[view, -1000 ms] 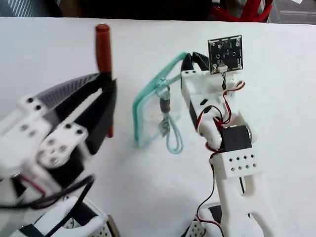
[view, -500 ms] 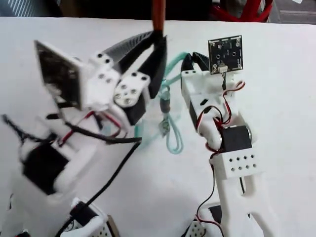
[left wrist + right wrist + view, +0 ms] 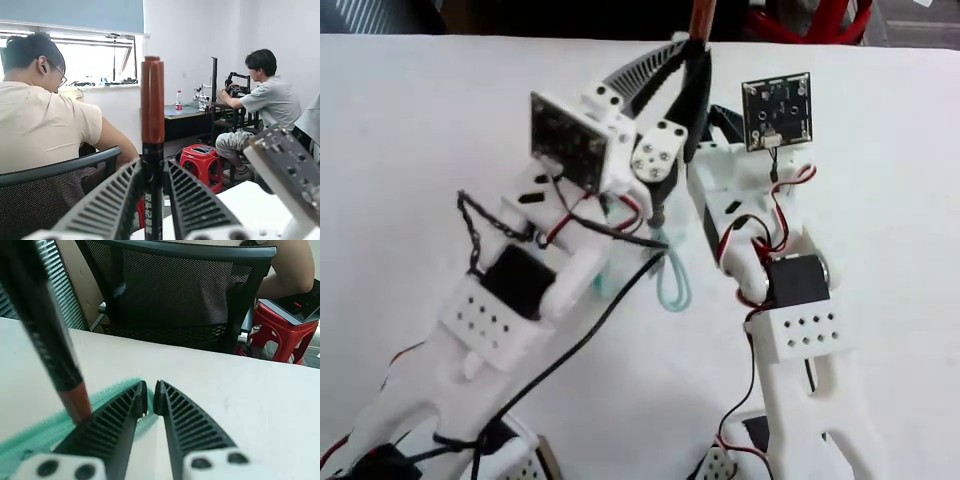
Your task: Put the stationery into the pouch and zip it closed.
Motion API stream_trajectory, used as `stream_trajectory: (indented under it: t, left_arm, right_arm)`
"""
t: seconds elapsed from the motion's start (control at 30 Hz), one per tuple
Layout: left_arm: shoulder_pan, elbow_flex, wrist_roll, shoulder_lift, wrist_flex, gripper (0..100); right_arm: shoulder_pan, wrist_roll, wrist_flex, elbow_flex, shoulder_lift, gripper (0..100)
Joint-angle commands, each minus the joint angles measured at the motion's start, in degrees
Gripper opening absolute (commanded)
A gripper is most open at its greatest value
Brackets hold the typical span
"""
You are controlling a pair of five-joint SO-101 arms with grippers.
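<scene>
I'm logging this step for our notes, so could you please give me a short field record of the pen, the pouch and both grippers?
pen: black body, red-brown cap past the fingertips, other end by the pouch's zip edge
left gripper: shut on the pen, beside the right gripper
right gripper: closed on the pouch's teal zip edge
pouch: teal-edged, on the white table
pen inside pouch: cannot tell

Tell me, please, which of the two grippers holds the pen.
The left gripper, clamped on the pen; the right gripper instead pinches the green pouch.
</scene>
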Motion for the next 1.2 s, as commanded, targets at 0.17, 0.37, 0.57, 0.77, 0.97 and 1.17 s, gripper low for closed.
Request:
stream_trajectory:
  t: [0.17, 0.37, 0.57, 0.77, 0.97, 1.17]
  left_arm:
    - [-0.7, 3.4, -0.3, 1.3, -2.5, 2]
    - [-3.5, 7.6, -0.3, 1.3, -4.6, 2]
    - [-5.3, 10.7, 1.5, 1.1, -5.2, 10]
    - [-6.1, 1.0, 14.3, 1.2, 14.6, 17]
    - [-9.5, -13.5, 16.1, 1.2, 32.1, 19]
    - [-22.3, -25.0, 15.8, 1.1, 48.1, 19]
  right_arm:
    - [-0.4, 0.0, 0.2, 2.7, 0.7, 3.0]
    - [-0.4, 0.0, 0.2, 2.7, 0.7, 3.0]
    - [-0.4, 0.1, 0.1, 2.7, 1.1, 3.0]
    - [-0.5, 0.1, 0.1, 2.7, 1.2, 3.0]
    - [-0.7, -0.1, -1.6, 4.4, 1.2, 3.0]
    - [-0.7, 0.2, -5.1, 6.8, 1.0, 3.0]
